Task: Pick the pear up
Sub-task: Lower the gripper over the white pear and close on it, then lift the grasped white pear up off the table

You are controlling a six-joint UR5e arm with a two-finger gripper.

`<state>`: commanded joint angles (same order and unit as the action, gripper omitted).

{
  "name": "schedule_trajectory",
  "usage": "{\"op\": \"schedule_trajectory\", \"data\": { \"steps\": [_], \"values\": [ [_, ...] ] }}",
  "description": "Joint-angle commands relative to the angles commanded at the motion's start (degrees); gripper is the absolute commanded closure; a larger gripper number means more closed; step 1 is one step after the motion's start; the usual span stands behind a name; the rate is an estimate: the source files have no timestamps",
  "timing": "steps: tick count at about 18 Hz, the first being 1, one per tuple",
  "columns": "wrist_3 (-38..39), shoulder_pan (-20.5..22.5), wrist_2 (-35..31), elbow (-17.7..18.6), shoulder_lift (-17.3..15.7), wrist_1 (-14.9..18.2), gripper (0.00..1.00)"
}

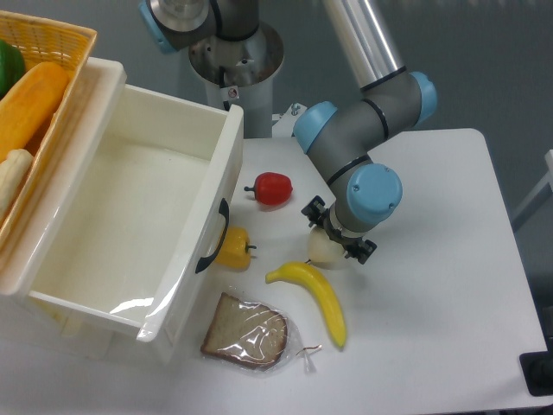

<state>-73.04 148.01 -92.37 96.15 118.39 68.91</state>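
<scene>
The pear is a small pale cream fruit lying on the white table, just above the banana's stem end. My gripper hangs straight over it, fingers pointing down on either side of the fruit, and the wrist hides the pear's upper half. The fingers stand spread around the pear; whether they touch it is hidden from this angle.
A yellow banana lies just below the pear. A red pepper sits to the upper left, a small yellow pepper by the white bin. Wrapped bread lies at the front. A wicker basket stands at far left.
</scene>
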Motion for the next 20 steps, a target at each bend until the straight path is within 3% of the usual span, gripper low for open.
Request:
{"op": "schedule_trajectory", "data": {
  "steps": [4,6,15,18,20],
  "values": [
    [-0.18,0.00,0.09,-0.61,0.00,0.09,0.50],
    [-0.18,0.09,0.17,-1.23,0.00,0.18,0.58],
    [-1.67,2.64,1.93,-7.46,-1.31,0.35,0.61],
    [-1.41,3.78,1.93,-8.08,-2.02,0.35,0.72],
    [-1.15,4.04,1.85,-8.26,-2.37,0.27,0.91]
  ]
}}
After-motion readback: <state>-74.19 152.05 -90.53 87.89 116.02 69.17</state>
